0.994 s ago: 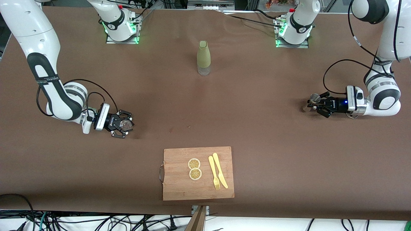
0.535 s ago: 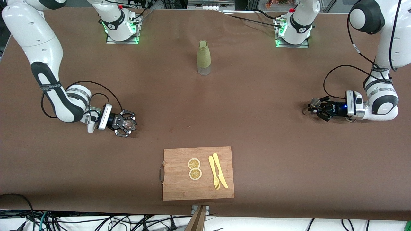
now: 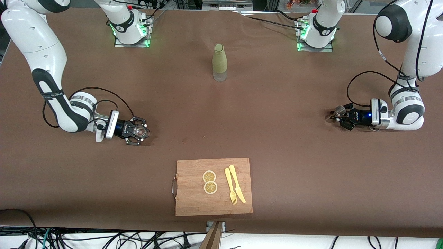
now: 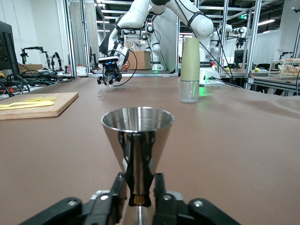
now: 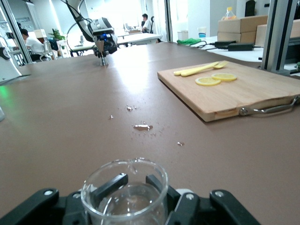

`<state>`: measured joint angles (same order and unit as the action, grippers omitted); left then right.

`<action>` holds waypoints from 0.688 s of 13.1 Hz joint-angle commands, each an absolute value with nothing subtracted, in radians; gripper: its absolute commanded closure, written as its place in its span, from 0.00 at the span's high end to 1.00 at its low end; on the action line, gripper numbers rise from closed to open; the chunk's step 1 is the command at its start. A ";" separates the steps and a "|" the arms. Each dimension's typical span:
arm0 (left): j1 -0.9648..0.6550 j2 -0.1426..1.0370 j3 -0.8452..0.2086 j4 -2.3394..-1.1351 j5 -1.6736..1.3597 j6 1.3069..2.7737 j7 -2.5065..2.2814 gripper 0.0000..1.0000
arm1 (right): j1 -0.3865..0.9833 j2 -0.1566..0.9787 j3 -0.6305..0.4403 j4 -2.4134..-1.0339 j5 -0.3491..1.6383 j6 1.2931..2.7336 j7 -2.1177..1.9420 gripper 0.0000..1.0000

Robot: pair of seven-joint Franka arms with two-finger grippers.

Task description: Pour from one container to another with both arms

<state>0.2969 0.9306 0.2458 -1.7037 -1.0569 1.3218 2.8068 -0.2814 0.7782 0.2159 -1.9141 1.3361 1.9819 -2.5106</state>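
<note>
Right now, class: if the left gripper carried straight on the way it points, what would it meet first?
The left gripper, starting to open around the steel jigger, points along the table toward the right gripper. The way looks free until there; the bottle seems off that line.

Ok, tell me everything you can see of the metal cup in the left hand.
The jigger is polished, mirror-bright steel, an hourglass form: a wide cone opening upward, narrowing to a thin waist, with a second cone flaring below. It stands upright, mouth level, and nothing shows inside. The left hand has its fingers on both sides of the waist, starting to open. In the front view it sits at the left arm's end of the table, close to the brown cover; whether its base touches is unclear.
</note>
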 commanded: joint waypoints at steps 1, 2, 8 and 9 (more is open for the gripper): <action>0.296 0.953 0.281 -1.661 -1.042 1.313 3.011 1.00 | -0.305 0.784 0.213 -1.908 1.341 1.898 -2.577 0.27; 0.293 0.951 0.293 -1.637 -1.037 1.316 2.950 1.00 | -0.307 0.785 0.200 -1.911 1.329 1.866 -2.604 0.27; 0.282 0.887 0.347 -1.465 -0.774 1.404 2.411 1.00 | -0.308 0.827 0.141 -1.924 1.261 1.772 -2.709 0.28; 0.270 0.853 0.347 -1.439 -0.721 1.405 2.293 1.00 | -0.308 0.830 0.138 -1.930 1.261 1.770 -2.715 0.28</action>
<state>0.2954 0.9168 0.3402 -1.4788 -0.8114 1.4012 2.4741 -0.2936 0.8163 0.1388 -1.9236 1.2749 1.7979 -2.6831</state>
